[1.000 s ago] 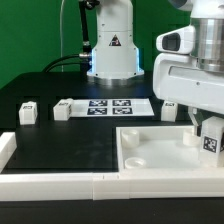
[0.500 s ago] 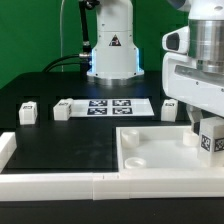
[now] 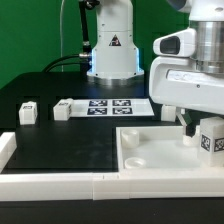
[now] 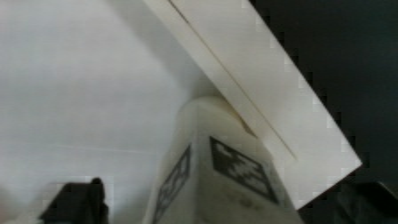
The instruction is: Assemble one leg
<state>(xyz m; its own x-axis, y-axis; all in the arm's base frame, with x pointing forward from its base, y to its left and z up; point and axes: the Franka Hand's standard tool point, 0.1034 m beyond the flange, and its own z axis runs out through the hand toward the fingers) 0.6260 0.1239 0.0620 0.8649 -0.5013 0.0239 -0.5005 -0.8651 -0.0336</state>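
One leg (image 3: 210, 139) stands under the gripper (image 3: 205, 128) at the exterior view's right, on the far right part of the large white panel (image 3: 150, 150); we see its marker facing the camera. The fingers no longer pinch it. In the wrist view the leg (image 4: 228, 170) fills the foreground against the panel (image 4: 80, 90), seemingly near its edge. Three more legs (image 3: 27, 113) lie well apart along the black table (image 3: 60, 140), beside the marker board (image 3: 112, 106).

open black table (image 3: 60, 135), one leg upright, three lying down
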